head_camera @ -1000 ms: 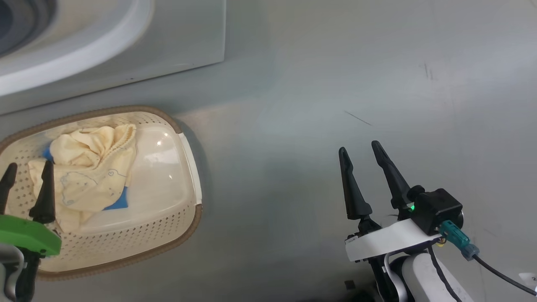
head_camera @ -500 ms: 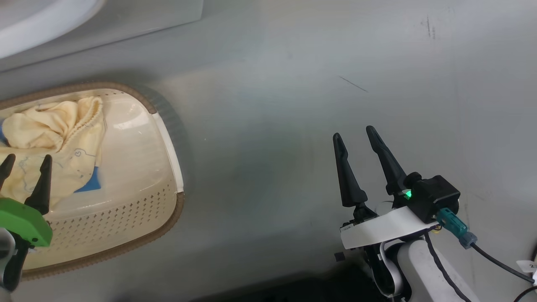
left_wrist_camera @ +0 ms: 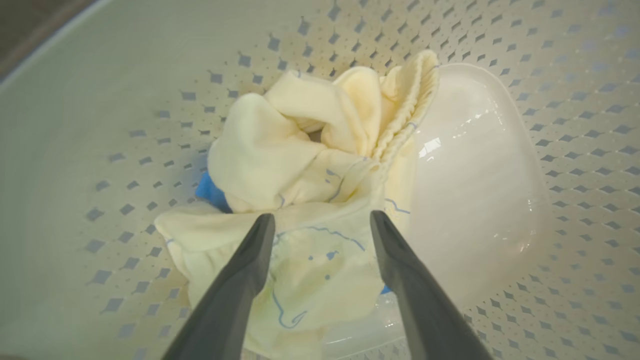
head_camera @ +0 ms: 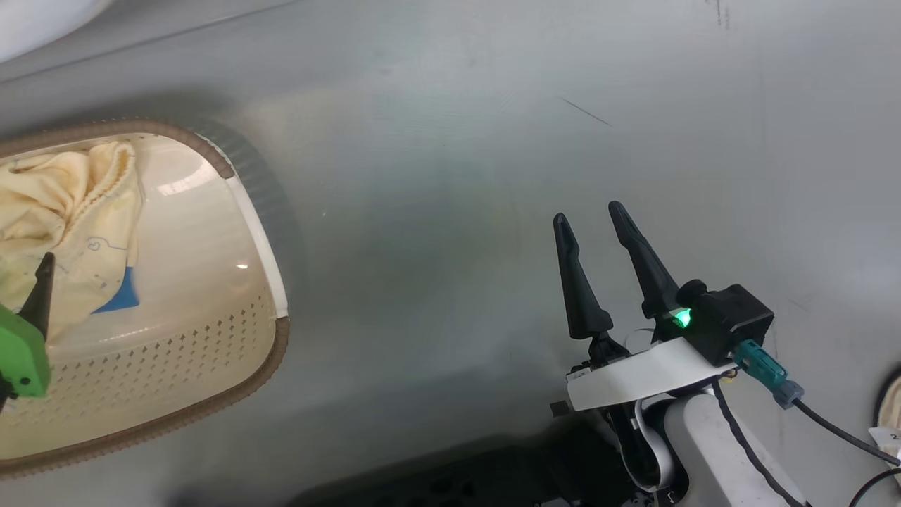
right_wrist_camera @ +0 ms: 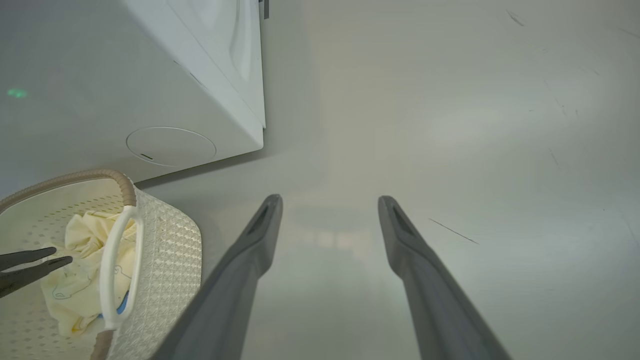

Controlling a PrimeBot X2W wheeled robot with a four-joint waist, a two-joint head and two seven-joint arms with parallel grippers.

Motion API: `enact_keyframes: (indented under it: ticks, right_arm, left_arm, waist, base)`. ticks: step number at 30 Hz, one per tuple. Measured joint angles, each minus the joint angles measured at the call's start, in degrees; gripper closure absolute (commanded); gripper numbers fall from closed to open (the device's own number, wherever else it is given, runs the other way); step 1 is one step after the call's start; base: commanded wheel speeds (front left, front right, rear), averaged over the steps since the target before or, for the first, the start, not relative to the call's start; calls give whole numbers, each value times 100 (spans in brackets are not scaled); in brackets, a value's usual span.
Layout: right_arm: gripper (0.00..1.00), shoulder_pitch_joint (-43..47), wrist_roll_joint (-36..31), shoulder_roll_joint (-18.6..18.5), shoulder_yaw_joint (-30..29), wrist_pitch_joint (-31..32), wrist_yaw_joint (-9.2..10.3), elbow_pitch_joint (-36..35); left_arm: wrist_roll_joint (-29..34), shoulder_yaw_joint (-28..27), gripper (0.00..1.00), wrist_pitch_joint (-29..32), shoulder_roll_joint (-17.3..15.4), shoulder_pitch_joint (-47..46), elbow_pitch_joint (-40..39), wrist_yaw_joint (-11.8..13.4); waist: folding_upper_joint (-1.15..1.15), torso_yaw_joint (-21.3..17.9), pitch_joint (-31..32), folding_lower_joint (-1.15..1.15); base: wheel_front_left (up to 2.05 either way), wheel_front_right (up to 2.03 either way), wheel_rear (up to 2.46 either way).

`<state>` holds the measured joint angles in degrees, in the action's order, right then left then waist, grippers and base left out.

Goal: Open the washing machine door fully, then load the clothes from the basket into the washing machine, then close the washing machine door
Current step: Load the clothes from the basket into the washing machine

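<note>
The cream basket with a brown rim stands on the floor at the left. In it lie the pale yellow clothes with a blue piece under them. My left gripper hangs open just above the yellow heap, its jaws astride it and holding nothing. One of its fingers shows at the head view's left edge. My right gripper is open and empty over bare floor, well right of the basket. A white corner of the washing machine stands behind the basket. The washing machine door is out of view but for its white rim.
Grey floor spreads between the basket and my right arm. A round cover sits low on the machine's front. A white loop handle stands on the basket's near end. A cable trails from my right wrist.
The head camera has swung, so the basket and the machine have slid left and up in its picture. Both grippers stay open; the left one stays over the clothes.
</note>
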<state>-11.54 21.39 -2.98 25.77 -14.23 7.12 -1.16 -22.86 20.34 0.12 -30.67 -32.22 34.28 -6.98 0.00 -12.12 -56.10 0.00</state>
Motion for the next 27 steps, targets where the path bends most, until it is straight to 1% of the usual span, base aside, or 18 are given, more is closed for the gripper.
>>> enact_keyframes:
  ticks: [4,8,11,13,16,27]
  right_arm:
    - [0,-44,59,4,-12,-16,1,-33]
    - [0,-44,137,13,-25,-16,1,-58]
    - [0,-43,145,18,-66,-16,1,-59]
    - [0,-43,151,18,-66,-16,1,-68]
    - [0,-43,151,19,-67,-16,1,-94]
    - [0,-43,151,20,-102,-16,1,-158]
  left_arm:
    - [244,148,0,96,-174,-164,149,0]
    - [450,234,0,137,-225,-330,252,0]
    - [675,485,0,214,-270,-415,335,0]
    - [949,708,0,246,-365,-443,346,0]
    - [1200,946,0,289,-478,-516,399,0]
    - [1417,1063,0,379,-487,-820,803,0]
  waist:
    - [0,-61,-82,0]
    - [0,-126,-155,0]
    - [0,-161,-187,0]
    - [0,-178,-202,0]
    - [0,-203,-223,0]
    - [0,-246,-268,0]
  base:
    - [0,0,0]
    - [0,0,0]
    - [0,0,0]
    - [0,0,0]
    - [0,0,0]
    - [0,0,0]
